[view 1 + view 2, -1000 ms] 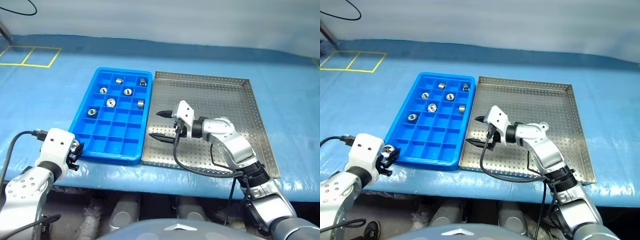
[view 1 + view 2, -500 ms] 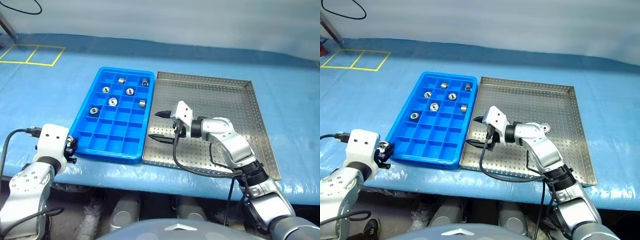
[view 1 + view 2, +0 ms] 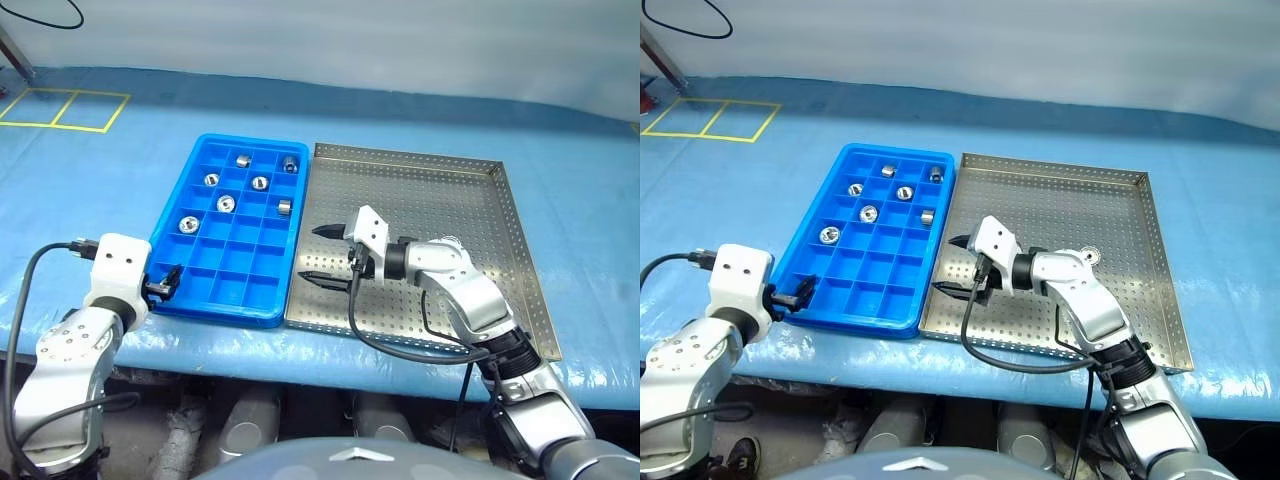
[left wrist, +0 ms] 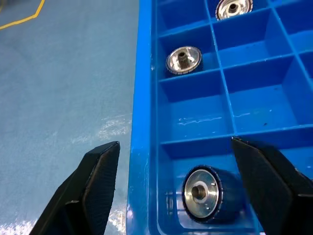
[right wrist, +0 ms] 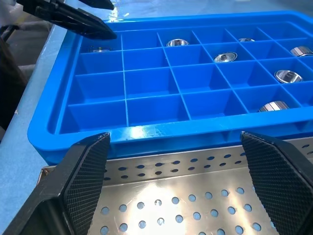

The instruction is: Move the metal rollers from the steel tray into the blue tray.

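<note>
In the left eye view, the blue tray (image 3: 232, 232) and the steel tray (image 3: 440, 200) sit side by side on the blue-covered worktop (image 3: 90, 170), the blue one on the robot's left. The left gripper (image 3: 166, 279) is at the blue tray's near-left corner, its fingers parted across the rim. The right gripper (image 3: 318, 252) hovers spread wide over the steel tray's left edge, pointing toward the blue tray, with nothing between its fingers. Several metal rollers (image 3: 227, 203) lie in the far compartments.

In the right eye view, one last roller (image 3: 1091, 257) shows on the steel tray, just beyond the right forearm, behind and to the right of the right gripper. My guess is that this arm is much the nearer, but must draw back and turn to reach it.

In the left wrist view, a released roller (image 4: 202, 192) sits loose in the corner compartment, lying on its side with its bore toward the camera. The open fingers (image 4: 93, 178) flank it without touching, one outside the tray wall.

In the right wrist view, the wide-apart fingers (image 5: 83, 171) frame the blue tray's near rim over the perforated floor. The left gripper's dark fingers reach in at the far corner.
</note>
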Available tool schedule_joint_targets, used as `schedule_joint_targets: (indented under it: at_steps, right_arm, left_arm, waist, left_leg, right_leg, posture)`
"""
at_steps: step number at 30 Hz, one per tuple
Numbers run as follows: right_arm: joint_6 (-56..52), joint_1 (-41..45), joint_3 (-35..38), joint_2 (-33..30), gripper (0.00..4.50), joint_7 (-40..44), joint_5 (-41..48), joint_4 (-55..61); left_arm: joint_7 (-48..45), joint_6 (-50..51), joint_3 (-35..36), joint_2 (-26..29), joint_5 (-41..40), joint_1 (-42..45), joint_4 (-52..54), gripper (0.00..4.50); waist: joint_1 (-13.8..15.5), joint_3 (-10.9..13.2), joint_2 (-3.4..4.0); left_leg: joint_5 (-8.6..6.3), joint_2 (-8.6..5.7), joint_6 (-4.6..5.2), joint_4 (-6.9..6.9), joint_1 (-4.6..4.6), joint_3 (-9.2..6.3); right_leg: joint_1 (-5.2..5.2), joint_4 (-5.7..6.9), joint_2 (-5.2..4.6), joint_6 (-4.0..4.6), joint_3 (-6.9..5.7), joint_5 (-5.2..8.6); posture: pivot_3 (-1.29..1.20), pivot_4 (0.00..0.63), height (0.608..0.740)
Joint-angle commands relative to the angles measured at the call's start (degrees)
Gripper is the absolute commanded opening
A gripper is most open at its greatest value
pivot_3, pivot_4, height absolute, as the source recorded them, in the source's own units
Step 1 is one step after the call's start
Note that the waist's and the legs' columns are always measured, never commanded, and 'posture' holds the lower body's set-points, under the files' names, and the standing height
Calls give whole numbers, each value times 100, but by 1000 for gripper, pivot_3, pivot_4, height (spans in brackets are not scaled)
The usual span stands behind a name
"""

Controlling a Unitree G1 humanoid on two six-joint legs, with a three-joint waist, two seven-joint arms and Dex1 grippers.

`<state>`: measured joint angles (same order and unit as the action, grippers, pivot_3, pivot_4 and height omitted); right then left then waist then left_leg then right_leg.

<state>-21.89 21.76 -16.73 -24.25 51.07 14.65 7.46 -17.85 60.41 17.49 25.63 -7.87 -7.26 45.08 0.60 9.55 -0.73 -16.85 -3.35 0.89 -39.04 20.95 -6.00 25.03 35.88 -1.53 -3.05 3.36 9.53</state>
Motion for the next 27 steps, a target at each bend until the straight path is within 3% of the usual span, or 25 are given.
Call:
schedule_joint_targets:
  at_steps: [1,7,16,27]
  right_arm:
    - [-18,-27,337,-65,4500,-181,63,356]
    - [-161,-396,881,-296,4500,-617,100,956]
    - [-455,-1478,1485,-667,4500,-1227,25,1835]
    - [-667,-2179,1741,-631,4500,-1728,119,2436]
  left_arm:
    - [-311,-695,64,-226,-502,390,115,3977]
    - [-547,-1342,-951,-497,-717,1755,-959,3977]
    - [-1452,-2532,-3032,-780,-91,3898,-4021,3977]
    - [-2006,-3121,-3581,-913,301,4548,-5571,3977]
  waist:
    - [-8,0,0]
    - [-104,-1,2]
    - [-613,-1,4]
    - [-1603,-1,8]
  left_leg:
    - [1,0,-2,-2,0,-1]
    - [2,-6,-3,-4,-13,-5]
    - [-8,-9,18,-4,-21,16]
    - [-40,-2,70,-8,-28,68]
  right_leg:
    - [-3,-1,-2,0,-3,0]
    - [-30,-9,1,-1,-22,0]
    - [-33,-14,10,-5,4,1]
    - [-24,-8,3,-65,64,19]
  posture:
    - [-16,150,740]
    - [-131,150,740]
    - [-327,150,740]
    - [-443,150,740]
